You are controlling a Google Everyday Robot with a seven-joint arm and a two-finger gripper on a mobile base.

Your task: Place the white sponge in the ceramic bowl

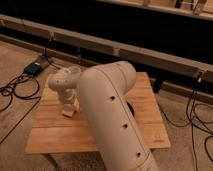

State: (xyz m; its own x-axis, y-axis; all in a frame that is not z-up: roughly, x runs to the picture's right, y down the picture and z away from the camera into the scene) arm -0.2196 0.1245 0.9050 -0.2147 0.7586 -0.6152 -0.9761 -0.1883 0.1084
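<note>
Nearest the camera, much of the view is filled by the robot's thick cream arm (pixel 112 117), which rises from the bottom edge and bends to the left over a wooden table (pixel 55 134). Beyond that bend, the gripper (pixel 69 105) is pointed down at the left part of the tabletop. At its tip a small pale block is seen, taken to be the white sponge (pixel 68 113), resting on or just above the wood. How far the claw is spread, and whether the block is gripped or only touched, cannot be told, since the two pale shapes run together.

Further right, only a dark curved sliver of the ceramic bowl (pixel 130 107) is shown past the arm's edge; the rest is hidden behind the arm. The sponge is well apart from it.

The task is judged to be at an early stage: the sponge is being reached, and nothing has been placed in the bowl. A grip, a lift, a carry to the right and a release are left.

To the left and right of the table, cables (pixel 15 92) are laid across the floor.
</note>
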